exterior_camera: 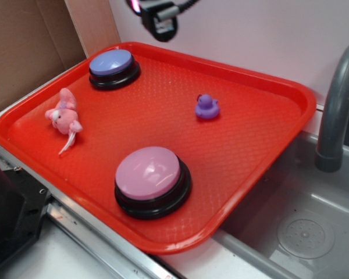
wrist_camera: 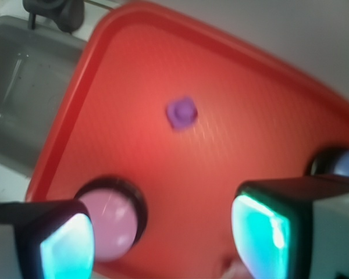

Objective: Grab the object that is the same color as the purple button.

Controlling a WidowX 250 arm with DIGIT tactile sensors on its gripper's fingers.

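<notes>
Wrist view shows the gripper (wrist_camera: 163, 238) with its jaws spread wide and nothing between them, the two teal-lit pads (wrist_camera: 260, 235) framing the bottom of a blurred picture. Well ahead of them sits the tiny purple duck (wrist_camera: 182, 112) on the bare middle of the red tray (wrist_camera: 75, 104), nearer the tray edge that borders the sink (wrist_camera: 23, 87). The pink button (wrist_camera: 111, 218) lies just beyond the left pad, and a sliver of the purple button (wrist_camera: 346, 164) peeks past the right one.

Judging from this, the step in hand is the approach: centre the spread jaws over the duck, then descend straight (it is small, so any offset risks nudging it away).

Exterior view adds what the wrist misses: the gripper (exterior_camera: 159, 23) hangs high above the tray's far edge near the purple button (exterior_camera: 112, 65), and a pink plush animal (exterior_camera: 64, 116) lies by the left edge.
</notes>
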